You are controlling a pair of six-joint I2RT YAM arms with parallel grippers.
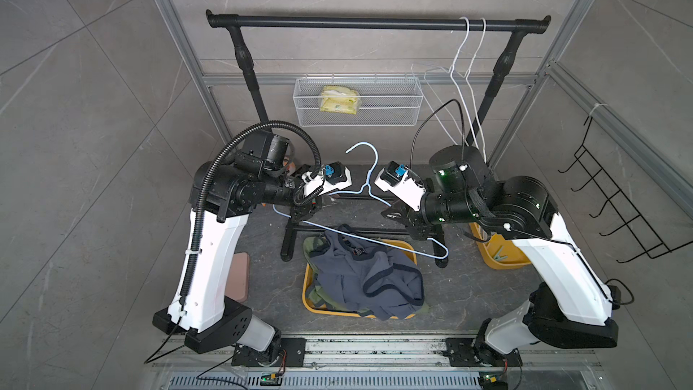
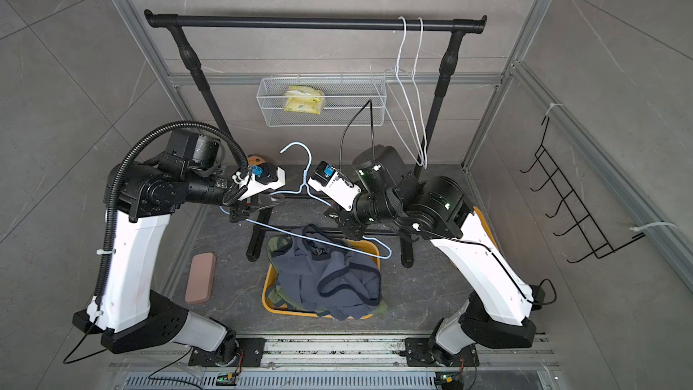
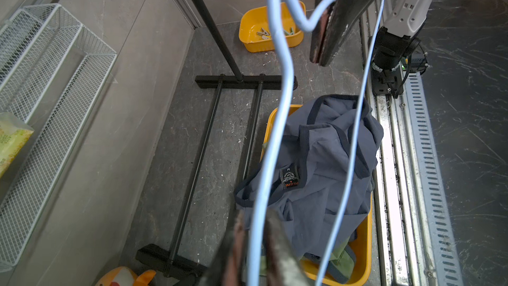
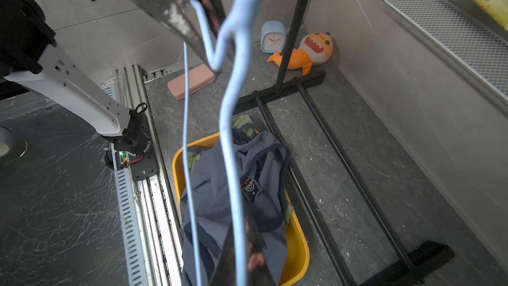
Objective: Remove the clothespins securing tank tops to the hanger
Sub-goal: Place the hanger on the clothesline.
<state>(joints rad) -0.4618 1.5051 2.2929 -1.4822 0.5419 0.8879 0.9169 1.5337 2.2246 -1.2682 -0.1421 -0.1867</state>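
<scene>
My right jaws clench the bare blue hanger (image 3: pixel 287 83), left jaws loose around its wire — long bar spanning between us, tank tops (image 3: pixel 324 144) directly below.

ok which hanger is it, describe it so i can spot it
Look below the black clothes rail, above the yellow tub of tank tops. The bare wire hanger there is pale blue; the two hangers hooked on the rail are white.
</scene>
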